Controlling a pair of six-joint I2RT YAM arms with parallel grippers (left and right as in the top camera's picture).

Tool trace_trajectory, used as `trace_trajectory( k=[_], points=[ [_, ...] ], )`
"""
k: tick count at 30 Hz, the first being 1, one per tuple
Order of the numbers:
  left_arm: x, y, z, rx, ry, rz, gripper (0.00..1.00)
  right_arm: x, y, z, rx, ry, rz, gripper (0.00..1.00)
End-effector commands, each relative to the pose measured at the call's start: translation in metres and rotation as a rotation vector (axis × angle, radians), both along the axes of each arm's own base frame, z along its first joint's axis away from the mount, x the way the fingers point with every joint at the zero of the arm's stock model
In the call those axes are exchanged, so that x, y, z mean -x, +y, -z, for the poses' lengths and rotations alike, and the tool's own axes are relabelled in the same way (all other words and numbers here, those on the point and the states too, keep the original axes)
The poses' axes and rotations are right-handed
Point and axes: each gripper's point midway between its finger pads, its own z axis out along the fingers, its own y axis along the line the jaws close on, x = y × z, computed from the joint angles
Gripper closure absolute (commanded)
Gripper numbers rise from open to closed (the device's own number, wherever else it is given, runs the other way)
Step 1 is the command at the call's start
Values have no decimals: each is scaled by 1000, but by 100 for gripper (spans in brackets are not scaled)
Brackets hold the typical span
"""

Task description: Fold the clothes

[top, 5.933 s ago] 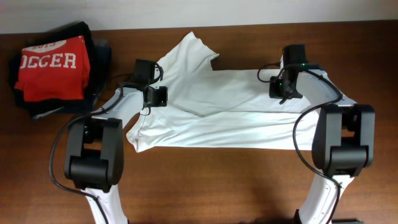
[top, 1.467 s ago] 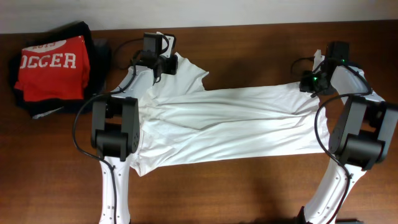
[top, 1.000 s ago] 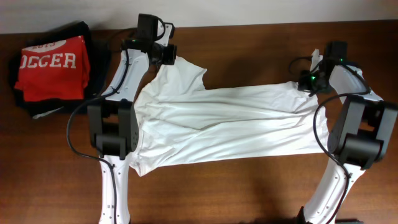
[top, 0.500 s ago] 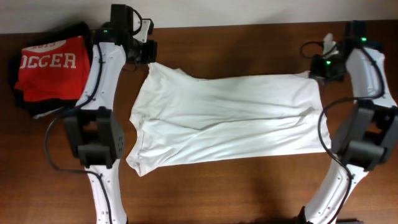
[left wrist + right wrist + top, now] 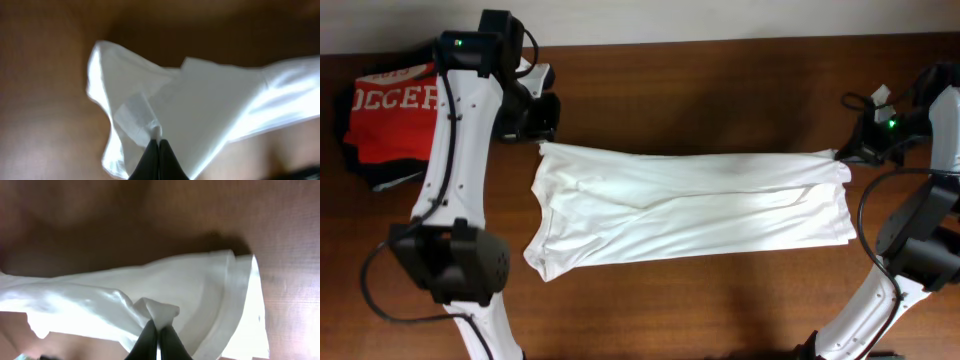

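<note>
Shirt (image 5: 690, 205) lies lengthwise left-right, stretched between both end effectors.

White shirt (image 5: 690, 205) pulled narrower; left arm (image 5: 450, 130), right arm (image 5: 945, 130) swung outward.

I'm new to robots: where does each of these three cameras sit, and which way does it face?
Overhead: fixed above the table, looking straight down; shows left arm, right arm, the white shirt, a clothes pile.
Left wrist: on the left arm, looking along its shut left gripper at a pinched shirt corner.
Right wrist: likewise, right gripper pinching the opposite end.
Shared: all show the white shirt and table.
</note>
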Motion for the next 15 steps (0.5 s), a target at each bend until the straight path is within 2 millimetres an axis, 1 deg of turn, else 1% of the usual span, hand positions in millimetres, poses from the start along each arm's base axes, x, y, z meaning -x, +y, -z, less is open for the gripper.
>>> trace_trajectory(
  k=[1, 2, 4, 5, 7, 9, 10, 12, 13, 15],
  points=[
    [31, -22, -1, -17, 76, 39, 99, 26, -15, -9, 116, 123, 54, 96],
    [39, -28, 12, -43, 113, 66, 99, 34, -18, -7, 146, 169, 69, 96],
    [54, -27, 46, -98, 200, 90, 99, 41, -22, -4, 171, 211, 85, 96],
    [64, -23, 65, -120, 251, 91, 99, 49, -24, 0, 192, 257, 94, 96],
    [80, -1, 101, -191, 337, 15, 99, 64, -33, 9, 257, 344, 144, 96],
    [94, 16, 121, -194, 405, -26, 99, 81, -38, 20, 307, 434, 185, 96],
    [98, 22, 128, -193, 420, -41, 99, 86, -34, 28, 295, 457, 184, 96],
    [99, 24, 143, -191, 414, -47, 99, 96, -22, 49, 279, 498, 159, 96],
    [103, 28, 149, -217, 425, -56, 99, 103, -22, 57, 295, 529, 169, 96],
    [108, 30, 163, -227, 428, -87, 99, 107, -23, 65, 310, 542, 190, 96]
  ],
)
